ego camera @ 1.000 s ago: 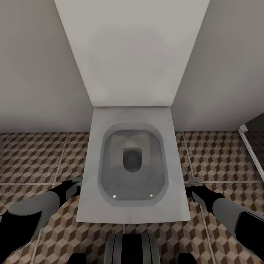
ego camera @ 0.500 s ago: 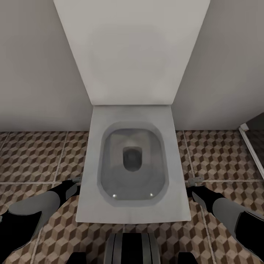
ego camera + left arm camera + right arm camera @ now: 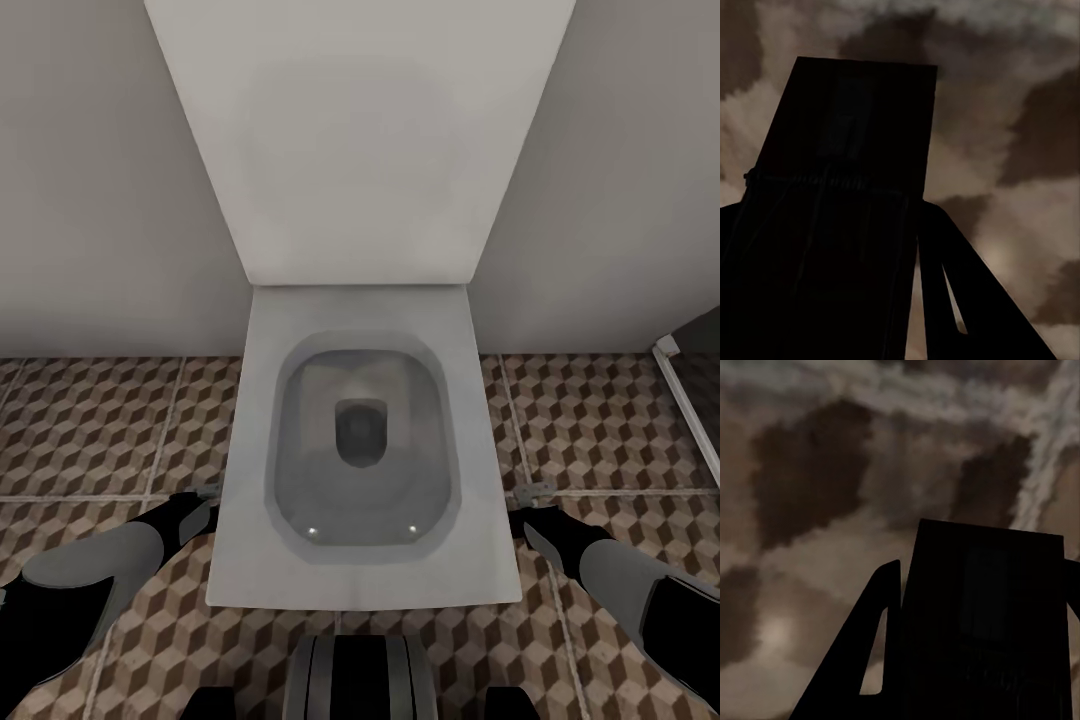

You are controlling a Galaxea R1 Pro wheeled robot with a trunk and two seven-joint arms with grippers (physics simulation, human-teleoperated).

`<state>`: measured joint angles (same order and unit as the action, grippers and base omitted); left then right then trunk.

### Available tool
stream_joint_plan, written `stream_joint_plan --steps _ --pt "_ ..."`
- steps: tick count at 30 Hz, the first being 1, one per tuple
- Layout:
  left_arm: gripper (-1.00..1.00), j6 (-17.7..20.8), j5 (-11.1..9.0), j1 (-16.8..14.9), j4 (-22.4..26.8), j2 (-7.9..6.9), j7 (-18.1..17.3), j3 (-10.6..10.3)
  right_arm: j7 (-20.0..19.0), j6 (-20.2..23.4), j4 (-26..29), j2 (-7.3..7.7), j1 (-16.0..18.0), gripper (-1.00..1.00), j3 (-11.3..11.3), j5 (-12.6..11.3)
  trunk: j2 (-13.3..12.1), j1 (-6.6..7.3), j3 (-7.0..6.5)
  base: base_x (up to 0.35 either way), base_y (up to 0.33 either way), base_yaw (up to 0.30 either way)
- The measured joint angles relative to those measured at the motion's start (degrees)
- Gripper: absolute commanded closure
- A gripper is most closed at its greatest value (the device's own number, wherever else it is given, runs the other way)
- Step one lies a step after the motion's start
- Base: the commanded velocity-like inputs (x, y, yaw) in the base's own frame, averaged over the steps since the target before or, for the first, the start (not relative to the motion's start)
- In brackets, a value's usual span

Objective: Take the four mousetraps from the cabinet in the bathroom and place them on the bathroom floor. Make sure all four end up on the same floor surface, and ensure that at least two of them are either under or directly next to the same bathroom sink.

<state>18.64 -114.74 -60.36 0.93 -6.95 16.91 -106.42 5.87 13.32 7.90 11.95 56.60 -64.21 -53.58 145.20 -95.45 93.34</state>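
Nearest in the head view is the robot's own dark trunk (image 3: 360, 680), at the bottom middle. The two arms reach forward from it, one on each side of a toilet (image 3: 478, 470).

The left end effector (image 3: 205, 494) hangs low over the bathroom floor (image 3: 100, 430), just beside the left edge of the toilet. In the left wrist view a flat, dark rectangular board, the left mousetrap (image 3: 847, 150), stands out past the end effector, with a thin coil across it. One dark finger (image 3: 960, 300) lies along its side. The end effector is closed narrowly on this board. Behind it the floor (image 3: 1020, 90) shows as blurred brown and cream patches, so the trap is in the air and not on the tiles.

The right end effector (image 3: 535, 492) hangs in the same way just beside the right edge of the toilet. In the right wrist view the right mousetrap (image 3: 982, 615) sits between the fingers, one finger (image 3: 874, 630) close beside it. This end effector also grips narrowly on its board, above the tiles (image 3: 810, 472).

Farther away, the toilet's lid (image 3: 360, 150) stands open against a pale grey wall (image 3: 90, 200). At the far right, a white frame (image 3: 685, 400) borders a dark opening.
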Motion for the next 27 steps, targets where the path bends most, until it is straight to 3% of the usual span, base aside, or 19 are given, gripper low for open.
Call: stream_joint_plan --steps 27 --pt "1.00 0.0 -0.1 0.0 0.0 0.00 0.0 0.2 0.0 0.0 0.0 0.02 0.0 1.00 0.0 -0.1 0.0 0.00 0.00 0.000 0.000 0.000"
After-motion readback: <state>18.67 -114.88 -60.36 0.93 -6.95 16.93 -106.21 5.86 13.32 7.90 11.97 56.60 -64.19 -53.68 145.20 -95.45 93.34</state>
